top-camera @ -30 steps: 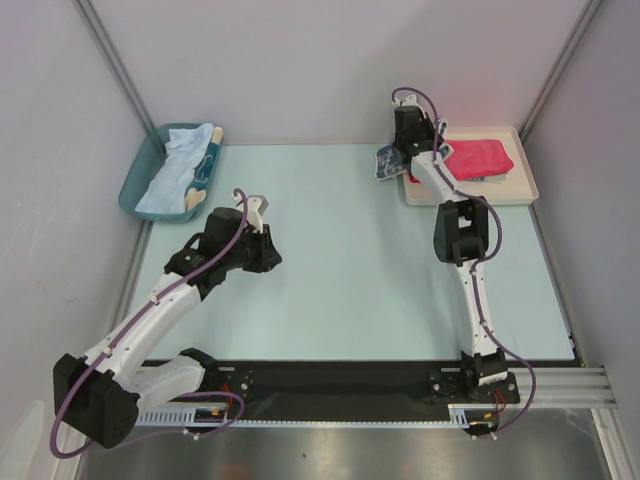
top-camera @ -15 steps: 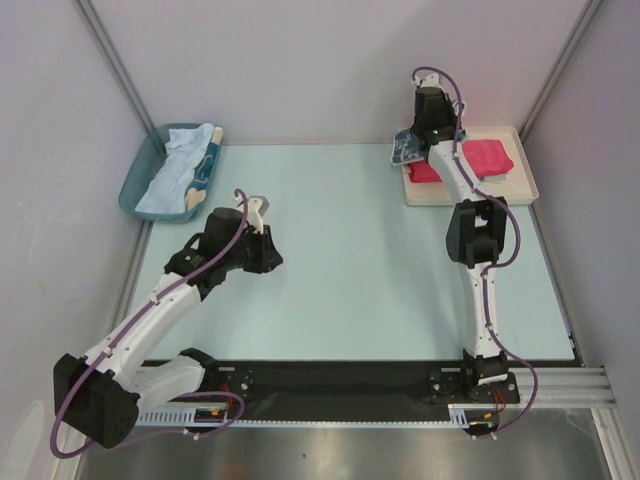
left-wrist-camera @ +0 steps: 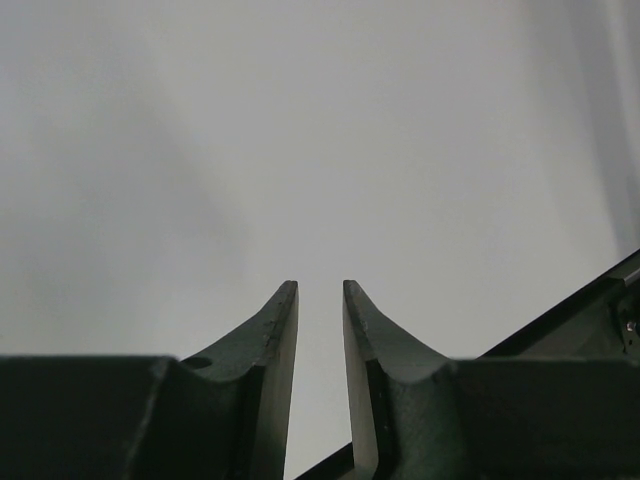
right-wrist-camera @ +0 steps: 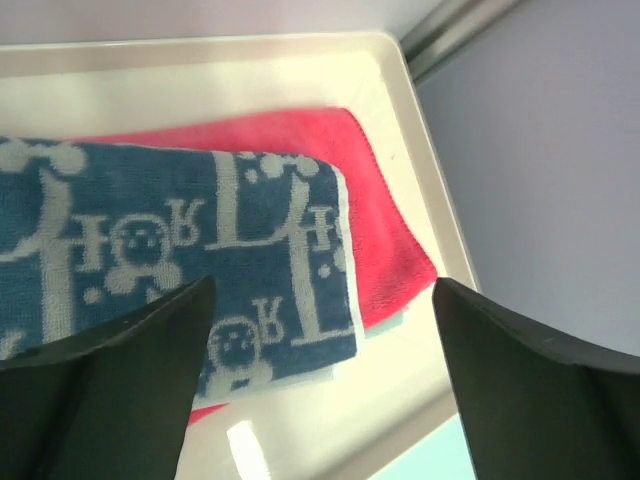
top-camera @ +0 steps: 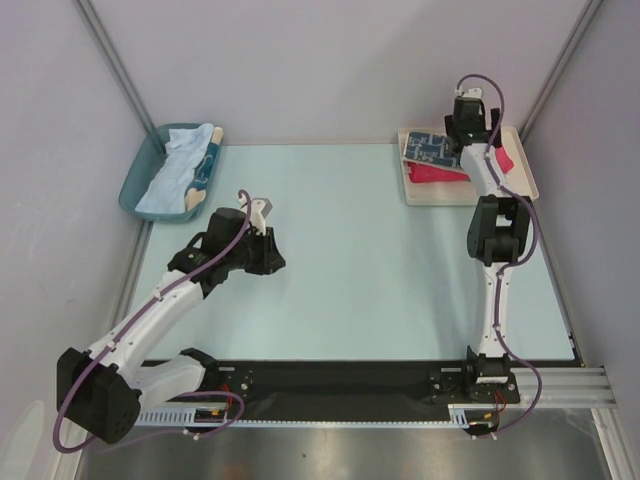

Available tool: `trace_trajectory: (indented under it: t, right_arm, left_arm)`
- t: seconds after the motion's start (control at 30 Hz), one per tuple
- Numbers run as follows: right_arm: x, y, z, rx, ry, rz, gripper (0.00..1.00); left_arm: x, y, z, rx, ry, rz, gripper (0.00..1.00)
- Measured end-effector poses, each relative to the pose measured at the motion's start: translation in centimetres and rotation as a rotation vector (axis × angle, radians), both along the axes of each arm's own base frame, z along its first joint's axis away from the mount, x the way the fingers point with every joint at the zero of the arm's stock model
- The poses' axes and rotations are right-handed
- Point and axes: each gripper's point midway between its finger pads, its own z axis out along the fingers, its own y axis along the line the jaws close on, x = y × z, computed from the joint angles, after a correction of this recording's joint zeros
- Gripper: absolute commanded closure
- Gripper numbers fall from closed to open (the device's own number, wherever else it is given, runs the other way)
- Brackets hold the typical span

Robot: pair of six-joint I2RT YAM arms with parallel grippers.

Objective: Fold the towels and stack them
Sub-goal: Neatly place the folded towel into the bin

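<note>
Blue-white towel (right-wrist-camera: 180, 250) atop red towel (right-wrist-camera: 380, 210) | right end effector (right-wrist-camera: 322, 290) wide | left end effector (left-wrist-camera: 320, 288) narrow

Centre of the right wrist view: blue towel (right-wrist-camera: 170, 260), looped terry cloth, nubbly and matt, with a white woven pattern; under it a red towel (right-wrist-camera: 375, 210), finer plush cloth, matt; both lie on a tray (right-wrist-camera: 422, 170) of smooth cream plastic with a soft sheen. Right gripper (right-wrist-camera: 320, 283): matt black plastic; left gripper (left-wrist-camera: 320, 285): dark matt plastic, edges faintly scuffed. Top view: table (top-camera: 350, 260), smooth pale matt surface; upper left, bin (top-camera: 133, 190) of teal plastic holding a soft pale towel (top-camera: 168, 182); bottom edge, plate (top-camera: 350, 455) of brushed metal, dully shiny.
</note>
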Motion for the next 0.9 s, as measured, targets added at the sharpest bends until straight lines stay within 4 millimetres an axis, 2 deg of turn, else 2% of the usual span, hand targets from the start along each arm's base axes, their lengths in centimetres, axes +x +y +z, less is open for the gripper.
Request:
trace_trajectory:
  t: [0.07,0.2,0.27,0.4,0.57,0.7,0.77,0.9]
  right_arm:
    - [-0.2,-1.0,-0.7,0.054,0.002,-0.012,0.00]
    - [-0.6,-1.8,-1.1,0.183,-0.021,-0.025,0.00]
    - [-1.0,-1.2,-0.6,0.252,-0.033,-0.017,0.00]
    - [-3.1,2.6,2.2,0.405,-0.081,0.042,0.00]
    - [-10.2,11.0,6.3,0.544,-0.144,0.184,0.00]
    - [-16.9,17.1,8.0,0.622,-0.182,0.307,0.00]
    - [-19.4,18.6,7.6,0.648,-0.195,0.345,0.00]
    - [-24.5,19.2,2.9,0.676,-0.128,0.341,0.00]
  left_arm:
    - [0.0,0.0,0.0,0.000,0.000,0.000,0.69]
    - [0.1,0.1,0.0,0.000,-0.002,0.004,0.69]
    - [0.1,0.2,0.2,-0.002,-0.007,0.008,0.69]
    - [0.1,0.4,0.8,-0.011,-0.028,0.014,0.69]
    - [0.2,1.0,1.9,-0.027,-0.066,0.033,0.68]
    - [0.5,1.6,2.6,-0.036,-0.089,0.056,0.68]
    - [0.6,1.8,2.7,-0.038,-0.095,0.063,0.68]
    - [0.8,2.2,3.1,-0.044,-0.106,0.077,0.67]
